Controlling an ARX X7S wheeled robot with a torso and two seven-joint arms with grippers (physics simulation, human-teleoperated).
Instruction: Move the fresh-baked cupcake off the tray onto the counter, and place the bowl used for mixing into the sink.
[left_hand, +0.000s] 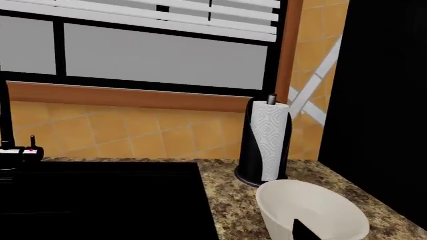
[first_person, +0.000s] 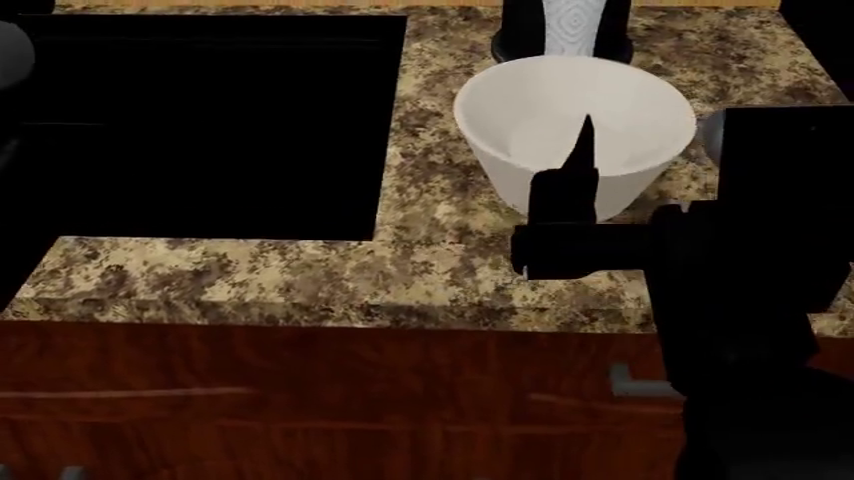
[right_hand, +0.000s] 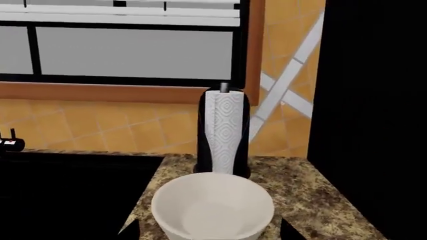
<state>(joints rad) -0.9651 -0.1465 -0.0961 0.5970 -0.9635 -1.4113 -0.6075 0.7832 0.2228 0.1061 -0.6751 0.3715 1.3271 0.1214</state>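
Nearest the head camera, the right arm (first_person: 747, 300) is filling the lower right of that view, dark and boxy, and reaching left over the table (first_person: 267, 275).

Starting from the left, the sink (first_person: 200, 120) is lying as a matte-black rectangular recess. Its right edge is running straight, and a strip of speckled brown-and-tan granite is separating it from the bowl (first_person: 534, 110). The table's thick front edge is overhanging dark reddish wood cabinets (first_person: 267, 400).

The bowl is standing upright on the table, right of the sink and just in front of the paper-towel roll (left_hand: 270, 140). It is plain white, smooth and deep, with a wide round rim.

The right hand (right_hand: 207, 232) is spreading wide. In the right wrist view its fingers (right_hand: 288, 231) are showing on either side of the bowl, clear of its wall. The head view is showing only one upright dark finger against the bowl's interior.

The left wrist view is showing the faucet (left_hand: 7, 125) with its red dot. A dark wedge is crossing the bowl's near wall there. The left hand's opening cannot be told.

At far right, a tall black panel (left_hand: 380, 100) is closing off the table.
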